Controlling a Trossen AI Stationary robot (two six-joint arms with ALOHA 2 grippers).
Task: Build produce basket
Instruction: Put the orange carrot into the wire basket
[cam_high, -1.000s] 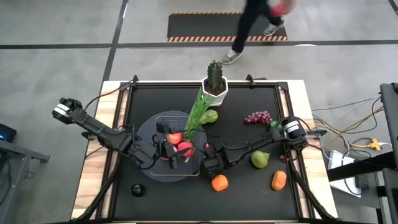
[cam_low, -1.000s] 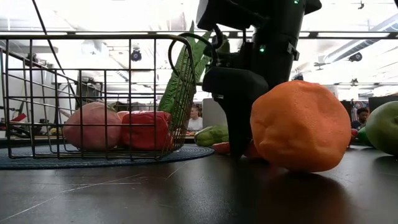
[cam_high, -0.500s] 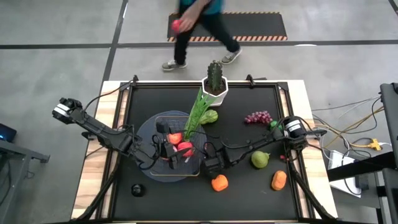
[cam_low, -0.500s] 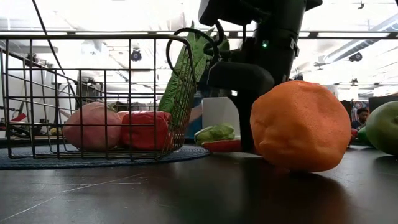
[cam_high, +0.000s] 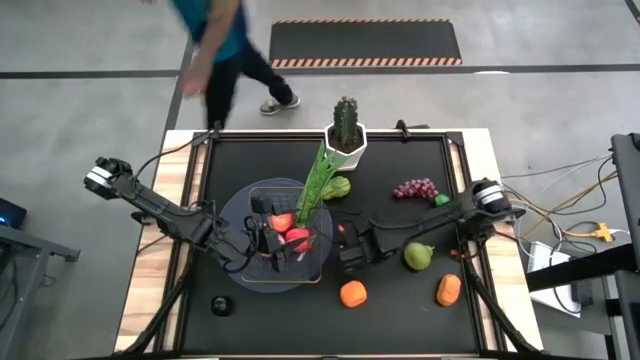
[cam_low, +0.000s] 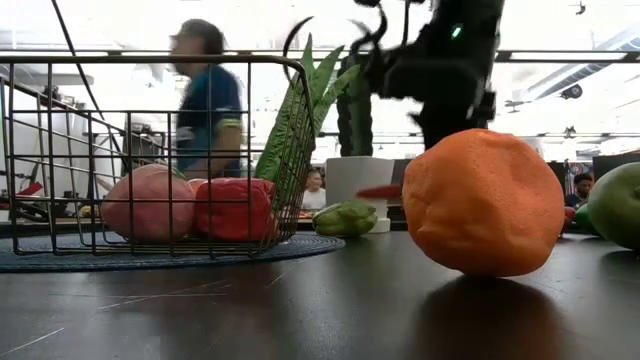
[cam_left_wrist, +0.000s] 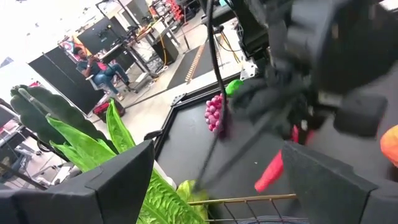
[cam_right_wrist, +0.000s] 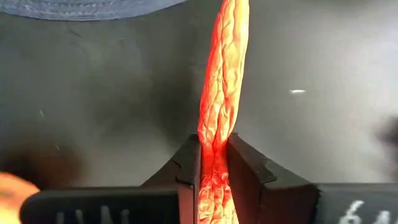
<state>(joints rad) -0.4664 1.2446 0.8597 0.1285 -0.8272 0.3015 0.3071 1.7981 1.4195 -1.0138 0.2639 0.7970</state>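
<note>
The black worktop (cam_high: 400, 160) carries everything, with a person (cam_high: 215, 45) walking on the floor beyond its far edge. On its left-centre part lies a round grey-blue disc (cam_high: 232, 210), and the dark wire basket (cam_high: 318, 262) stands on that disc. Inside the basket sit a red pepper (cam_low: 233, 209) and a pink apple (cam_low: 145, 203), and a long green leafy stalk (cam_high: 318, 180) leans out over its far right rim toward the white pot with a cactus (cam_high: 345, 130) at the worktop's far edge. A small green leafy vegetable (cam_high: 338, 186) lies just beside the stalk. To the right are purple grapes (cam_high: 414, 188), a green pear (cam_high: 418, 256), an orange (cam_high: 352, 293) near the front and an orange carrot (cam_high: 448, 289) at the front right.

The left arm reaches in from the left edge, and its left gripper (cam_high: 280, 246) hangs over the basket with its fingers (cam_left_wrist: 118, 180) spread wide apart. The right arm stretches in from the right edge; its right gripper (cam_high: 345, 238) is just beside the basket's right side, raised above the worktop, and is clamped on a thin red chilli (cam_right_wrist: 221, 106), which sticks out forward from between the fingers (cam_right_wrist: 249, 168)
</note>
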